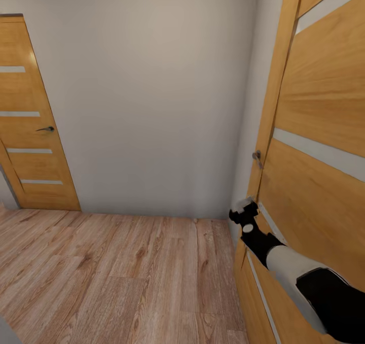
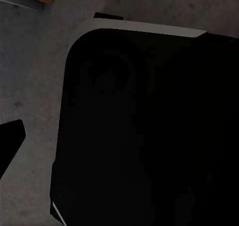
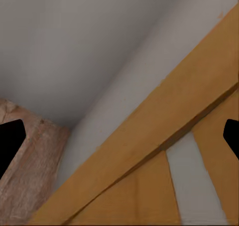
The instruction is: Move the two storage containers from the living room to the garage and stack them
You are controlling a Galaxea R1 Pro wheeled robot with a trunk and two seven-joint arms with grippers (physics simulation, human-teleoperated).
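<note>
The two storage containers are out of view. My right gripper (image 1: pixel 245 208) is stretched forward at the right, close to the edge of a wooden door (image 1: pixel 314 131) and just below its metal handle (image 1: pixel 257 157). In the right wrist view the right gripper (image 3: pixel 119 138) is open and holds nothing, its fingertips (image 3: pixel 10 141) wide apart over the door's edge (image 3: pixel 149 136) and the pale wall. One dark fingertip (image 2: pixel 11 138) of my left gripper (image 2: pixel 119 138) sits far out to the side, open, over rough grey ground beside my own black base (image 2: pixel 149 126).
I face a plain pale wall (image 1: pixel 152 106) in a narrow hall with a light wood plank floor (image 1: pixel 116 273). A second wooden door (image 1: pixel 30 146) with a handle (image 1: pixel 45 129) stands shut at the left. The door at the right crowds my right arm.
</note>
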